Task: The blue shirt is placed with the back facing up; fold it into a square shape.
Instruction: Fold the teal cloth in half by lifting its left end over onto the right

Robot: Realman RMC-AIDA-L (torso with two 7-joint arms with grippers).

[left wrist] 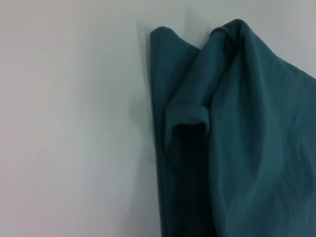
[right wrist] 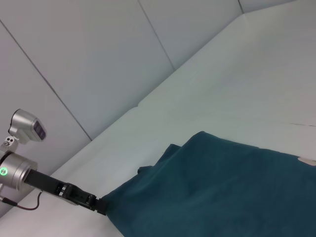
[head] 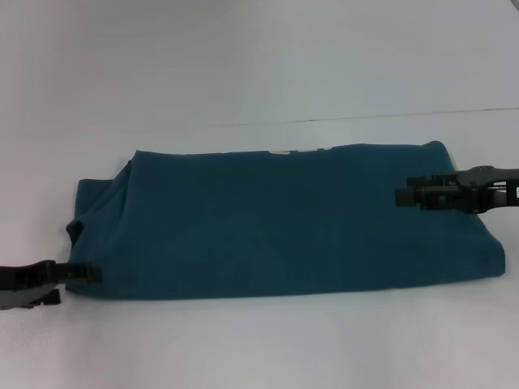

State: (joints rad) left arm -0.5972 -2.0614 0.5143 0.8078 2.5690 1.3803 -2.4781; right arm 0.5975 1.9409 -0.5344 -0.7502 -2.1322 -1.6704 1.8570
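The blue shirt (head: 276, 223) is laid on the white table (head: 243, 57) as a wide folded band, its long edges running left to right, a sliver of white print showing at its far edge. A rolled sleeve hem (left wrist: 187, 116) is seen bunched at its left end. The left gripper (head: 81, 273) is set at the shirt's near left corner, touching the cloth; whether its jaws are apart or clamped cannot be told. The right gripper (head: 401, 195) is held over the right end, its jaw state likewise not discernible.
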